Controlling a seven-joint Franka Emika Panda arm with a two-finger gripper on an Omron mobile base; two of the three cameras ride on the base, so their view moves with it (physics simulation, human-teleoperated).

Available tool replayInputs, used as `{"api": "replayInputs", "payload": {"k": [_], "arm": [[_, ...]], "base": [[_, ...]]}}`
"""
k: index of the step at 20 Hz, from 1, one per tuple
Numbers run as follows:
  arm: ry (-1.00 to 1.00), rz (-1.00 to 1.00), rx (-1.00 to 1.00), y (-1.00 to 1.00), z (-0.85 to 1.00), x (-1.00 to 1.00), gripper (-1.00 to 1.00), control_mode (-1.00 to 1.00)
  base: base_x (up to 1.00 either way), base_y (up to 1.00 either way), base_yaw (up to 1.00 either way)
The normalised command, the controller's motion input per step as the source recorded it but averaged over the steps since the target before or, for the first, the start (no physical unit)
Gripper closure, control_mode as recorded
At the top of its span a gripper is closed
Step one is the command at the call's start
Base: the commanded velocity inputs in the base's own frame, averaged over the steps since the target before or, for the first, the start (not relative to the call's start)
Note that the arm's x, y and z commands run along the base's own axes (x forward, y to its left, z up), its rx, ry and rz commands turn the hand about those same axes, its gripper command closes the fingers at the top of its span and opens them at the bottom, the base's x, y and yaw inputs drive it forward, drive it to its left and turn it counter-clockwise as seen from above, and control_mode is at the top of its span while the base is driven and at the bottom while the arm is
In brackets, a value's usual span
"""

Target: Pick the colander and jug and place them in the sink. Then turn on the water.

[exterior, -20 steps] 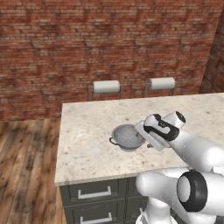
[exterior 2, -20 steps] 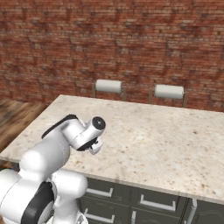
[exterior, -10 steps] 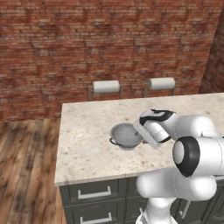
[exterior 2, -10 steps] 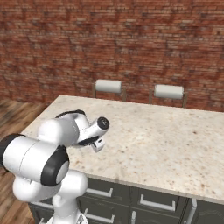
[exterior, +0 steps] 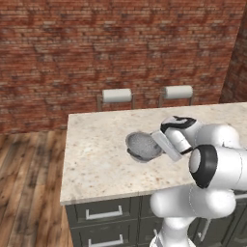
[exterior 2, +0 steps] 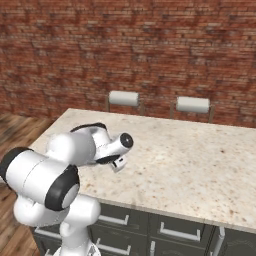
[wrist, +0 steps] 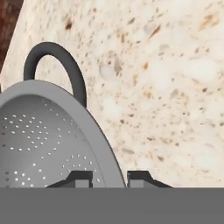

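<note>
The colander (exterior: 141, 145), a silvery-grey bowl speckled with holes, is near the middle of the speckled stone counter (exterior: 96, 159), tilted with its right side raised. My gripper (exterior: 158, 144) meets it at the right rim. In the hand view the colander (wrist: 39, 135) and its dark loop handle (wrist: 65, 65) sit at lower left. Its rim runs between my two fingertips (wrist: 81, 177), and my gripper (wrist: 109, 178) is shut on it. From the right base view my gripper (exterior 2: 119, 162) points down behind the arm, which hides the colander. The jug, the sink and the water are out of view.
Two white rolls on metal stands (exterior: 117, 95) (exterior: 178, 91) rise behind the counter's far edge, with a brick wall beyond them. Grey drawers (exterior: 103, 214) run under the counter's front edge. A wooden floor (exterior: 29, 183) lies to the left.
The arm's elbow has swung up while the hand stayed at the colander's right rim. The colander has tipped up slightly on that side.
</note>
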Motion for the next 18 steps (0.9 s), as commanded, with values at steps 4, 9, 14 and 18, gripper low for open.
{"api": "replayInputs", "payload": {"k": [4, 9, 14, 18], "arm": [[-0.01, 0.00, 0.00, -0.05, 0.73, -0.35, 1.00, -1.00], [0.13, 0.00, 0.00, -0.02, 0.99, -0.12, 1.00, -1.00], [0.45, -0.03, -0.07, -0.01, 0.69, -0.01, 1.00, -1.00], [0.34, -0.02, -0.06, -0.07, 0.37, -0.20, 1.00, -1.00]], "base": [[0.00, 0.00, 0.00], [0.00, 0.00, 0.00], [0.00, 0.00, 0.00], [0.00, 0.00, 0.00]]}}
